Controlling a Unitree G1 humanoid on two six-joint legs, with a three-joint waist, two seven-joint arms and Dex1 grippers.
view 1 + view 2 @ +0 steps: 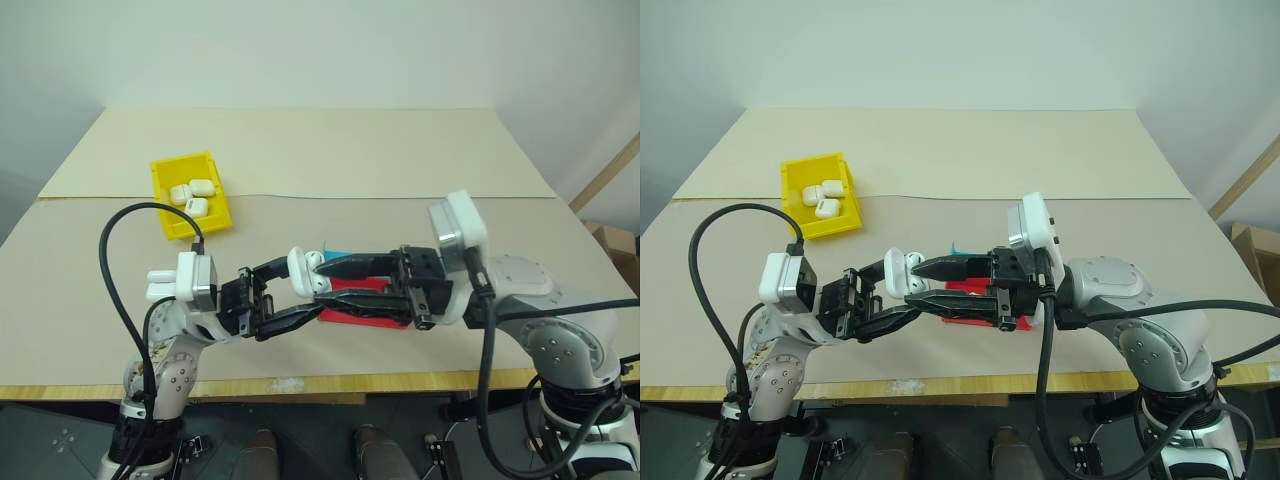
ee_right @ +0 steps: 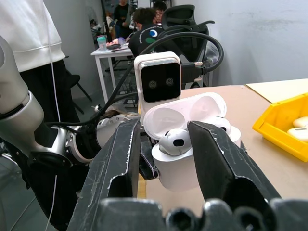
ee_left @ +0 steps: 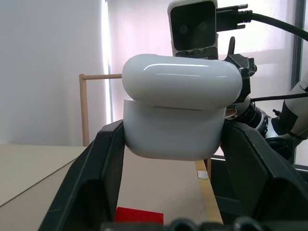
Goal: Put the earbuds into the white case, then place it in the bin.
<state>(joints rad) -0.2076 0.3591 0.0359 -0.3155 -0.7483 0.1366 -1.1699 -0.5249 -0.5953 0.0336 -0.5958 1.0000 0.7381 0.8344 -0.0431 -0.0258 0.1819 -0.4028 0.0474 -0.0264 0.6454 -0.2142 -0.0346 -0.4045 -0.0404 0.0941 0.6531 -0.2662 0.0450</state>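
**Midway: open case held between two tools above the tabletop**

Centrally, above the near part of a tan tabletop [image 1: 400,150], the two arms met. The left tool [image 1: 290,295] was clamped on the body of the white case [image 1: 305,272], its two black fingers pressing the case's sides. The case was held in the air, lid flipped open. From the left wrist, the case [image 3: 175,118] sat squarely between the fingers [image 3: 91,178], lid above the body.

The right tool [image 1: 335,268] pointed at the case from the opposite side, its fingers apart. From the right wrist, an earbud [image 2: 174,141] sat in the top of the open case [image 2: 192,144], between the two parted fingers [image 2: 219,154]; whether either finger touched it could not be told.

Below the tools, a red tray [image 1: 365,305] lay on the tabletop, with a bit of blue showing at its far edge.

Farther back on the robot's left stood the yellow bin [image 1: 190,195], well apart from the held case. Three closed white cases [image 1: 192,193] lay inside it.

People and a desk were visible beyond the tabletop in the right wrist view.
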